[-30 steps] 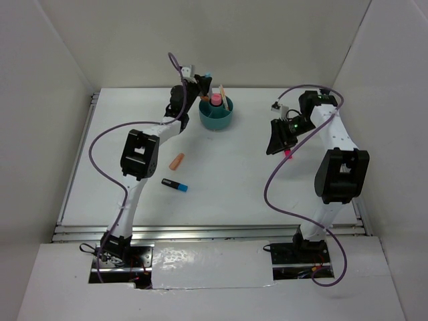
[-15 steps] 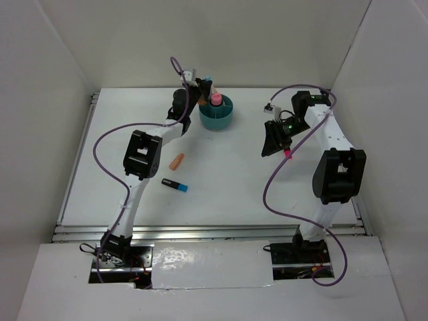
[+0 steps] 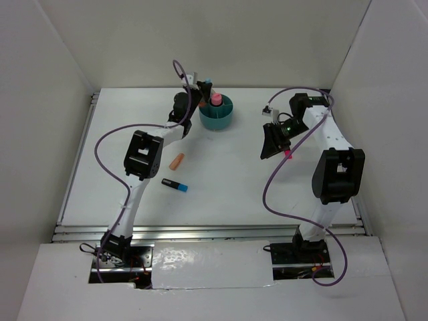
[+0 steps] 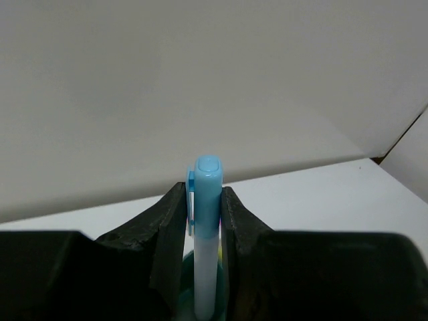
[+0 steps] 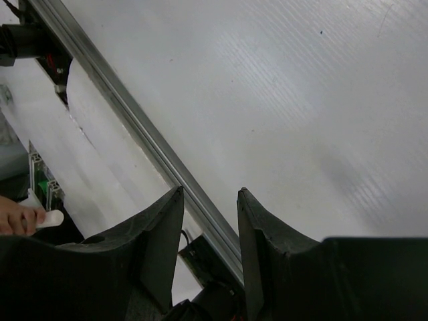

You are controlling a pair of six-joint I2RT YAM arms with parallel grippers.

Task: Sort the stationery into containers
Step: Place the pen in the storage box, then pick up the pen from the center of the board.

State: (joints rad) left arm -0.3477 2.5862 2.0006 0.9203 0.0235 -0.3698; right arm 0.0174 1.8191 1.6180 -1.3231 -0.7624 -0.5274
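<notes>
While L fingers clamp blue pen over teal cup | R fingers apart

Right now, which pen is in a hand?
The light-blue pen, clamped in the left hand at the teal cup. The orange stub and black-and-blue marker lie loose on the table; the right hand is empty.

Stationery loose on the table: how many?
3: orange stub left of centre, black-and-blue marker nearer the arm bases, pink piece half hidden beneath the right arm; others may be hidden.
</notes>
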